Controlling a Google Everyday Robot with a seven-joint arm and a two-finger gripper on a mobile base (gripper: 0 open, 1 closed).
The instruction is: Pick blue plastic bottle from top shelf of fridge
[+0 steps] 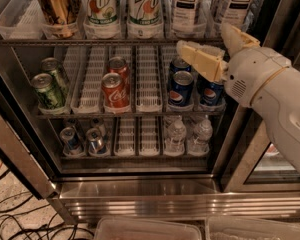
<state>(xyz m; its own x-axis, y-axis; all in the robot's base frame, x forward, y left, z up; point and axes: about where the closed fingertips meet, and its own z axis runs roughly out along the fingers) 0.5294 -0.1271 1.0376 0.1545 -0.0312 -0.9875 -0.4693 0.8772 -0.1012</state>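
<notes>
The fridge (140, 196) stands open in front of me with several racks of drinks. On the top shelf (90, 42), two tea bottles with white-and-black labels stand at the right: one (185, 4) and another (238, 1) further right; their caps are cut off by the top of the view. My gripper (205, 39) is open and empty just below and in front of the shelf edge, under the gap between the two bottles. One cream finger (202, 59) points left and the other (237, 36) points up. It touches neither bottle.
Two 7UP bottles (122, 6) and a gold can (57, 4) share the top shelf. Below are green cans (47, 89), Coca-Cola cans (115, 86), Pepsi cans (181, 86); lowest are small cans (82, 139) and water bottles (187, 134). The door frame (245, 154) is right, cables (20, 219) on the floor.
</notes>
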